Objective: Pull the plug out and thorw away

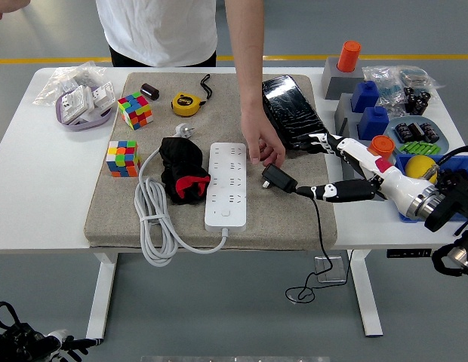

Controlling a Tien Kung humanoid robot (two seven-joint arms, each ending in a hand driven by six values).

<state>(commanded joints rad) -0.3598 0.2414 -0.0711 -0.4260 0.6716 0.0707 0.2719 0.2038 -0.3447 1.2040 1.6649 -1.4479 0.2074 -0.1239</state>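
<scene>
A white power strip lies on the grey mat, its sockets bare. The black plug rests on the mat just right of the strip, and its thin black cable runs over the table's front edge. My right hand hovers right of the plug with fingers spread; the thumb tip is close to the cable where it leaves the plug, but I see no grasp. A person's hand rests at the strip's right edge, just above the plug. My left arm is at the picture's bottom-left corner, off the table.
A black and red glove and the strip's coiled white cord lie left of the strip. Two colour cubes, a yellow tape measure and a black case sit on the mat. A blue bin stands at right.
</scene>
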